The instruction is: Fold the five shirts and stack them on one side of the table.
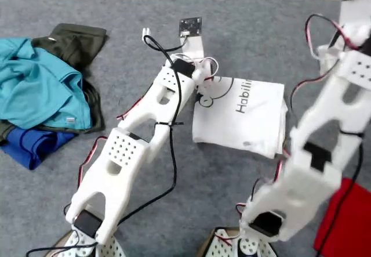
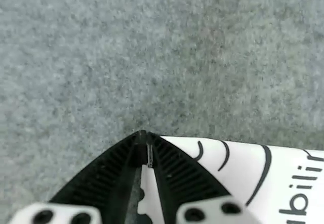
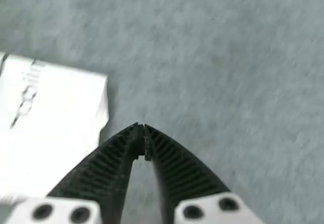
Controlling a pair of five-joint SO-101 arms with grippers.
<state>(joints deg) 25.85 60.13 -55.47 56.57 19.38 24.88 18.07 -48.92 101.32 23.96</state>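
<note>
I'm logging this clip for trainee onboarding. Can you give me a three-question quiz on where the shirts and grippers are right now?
1. True or false: the white shirt lies folded on the table.
2. Which shirt lies on top of the dark green shirt and the blue shirt? A red, B teal, C white.
3. Fill in: the right gripper hangs over bare table beside the white shirt, its jaws ____.
Key: 1 true; 2 B, the teal shirt; 3 shut.

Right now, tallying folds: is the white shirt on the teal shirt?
No, the white shirt lies folded on the grey table, apart from the teal shirt.
</note>
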